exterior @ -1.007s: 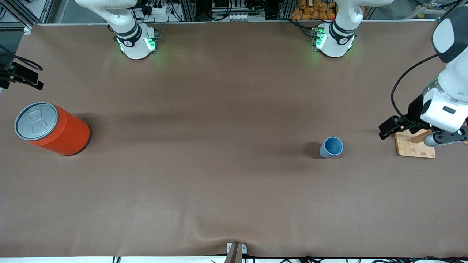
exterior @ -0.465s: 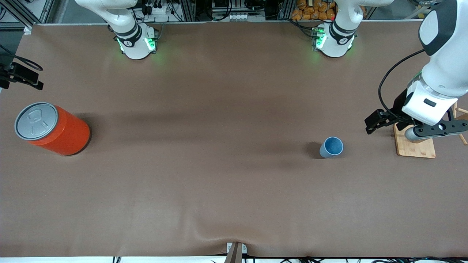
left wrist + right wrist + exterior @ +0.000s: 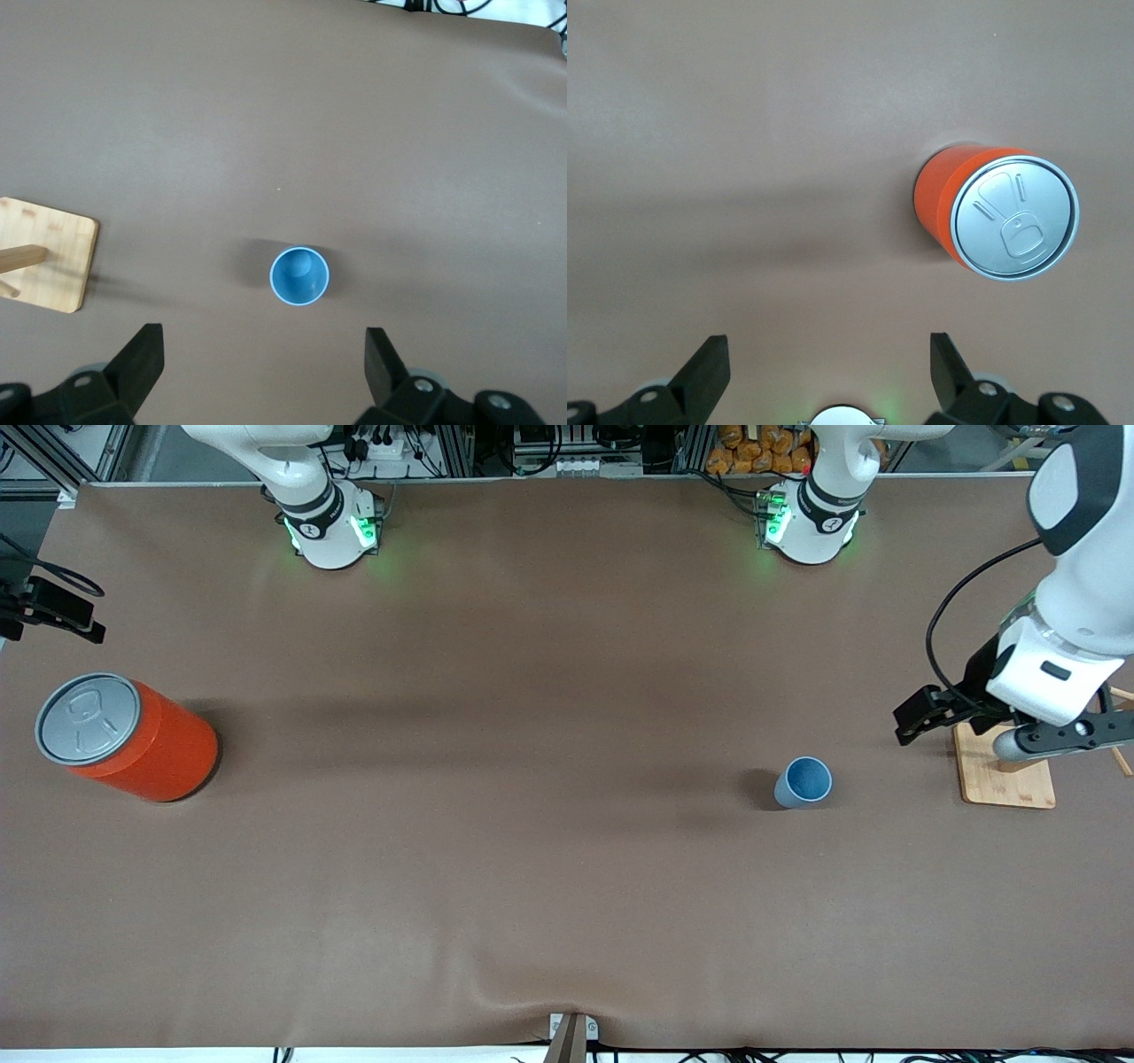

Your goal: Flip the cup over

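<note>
Right of mid-frame, the cup (image 3: 804, 782) stands mouth-up on the surface (image 3: 532, 868). My left pincer (image 3: 263, 359) hovers released near the board (image 3: 49, 257). The right pincer (image 3: 824, 372) waits released above the can (image 3: 1010, 217). I can't judge whether the cup is already flipped or due flipping.

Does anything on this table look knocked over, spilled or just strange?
Nothing stands out. The blue cup stands upright, mouth up, with nothing spilled. The orange can stands upright at the right arm's end. The wooden stand sits flat under the left gripper, whose jaws are open.
</note>
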Motion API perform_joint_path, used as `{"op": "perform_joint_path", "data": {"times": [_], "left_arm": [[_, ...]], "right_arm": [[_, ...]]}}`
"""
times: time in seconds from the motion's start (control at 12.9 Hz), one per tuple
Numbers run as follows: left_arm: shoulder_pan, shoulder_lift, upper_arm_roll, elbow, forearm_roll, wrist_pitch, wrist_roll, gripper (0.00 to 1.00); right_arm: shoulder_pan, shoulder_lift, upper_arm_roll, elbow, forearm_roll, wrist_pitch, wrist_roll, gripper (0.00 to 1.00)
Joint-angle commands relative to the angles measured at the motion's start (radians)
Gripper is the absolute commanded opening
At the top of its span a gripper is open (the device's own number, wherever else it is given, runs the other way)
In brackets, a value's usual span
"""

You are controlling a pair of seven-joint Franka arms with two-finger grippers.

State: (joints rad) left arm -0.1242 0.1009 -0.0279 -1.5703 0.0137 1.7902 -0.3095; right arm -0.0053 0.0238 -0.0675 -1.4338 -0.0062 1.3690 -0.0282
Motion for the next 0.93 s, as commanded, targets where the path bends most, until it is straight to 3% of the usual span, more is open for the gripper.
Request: {"op": "perform_joint_path", "data": {"times": [0.0, 0.85], "left_arm": [[0.023, -0.069, -0.004, -0.014, 0.022, -0.032, 0.003, 1.0], [0.021, -0.083, -0.006, -0.007, 0.022, -0.092, -0.005, 1.0]], "right_arm": [[0.002, 0.008, 0.003, 0.021, -0.012, -0.011, 0.004, 1.0], [0.004, 0.008, 0.003, 0.021, -0.012, -0.013, 0.004, 1.0]]}}
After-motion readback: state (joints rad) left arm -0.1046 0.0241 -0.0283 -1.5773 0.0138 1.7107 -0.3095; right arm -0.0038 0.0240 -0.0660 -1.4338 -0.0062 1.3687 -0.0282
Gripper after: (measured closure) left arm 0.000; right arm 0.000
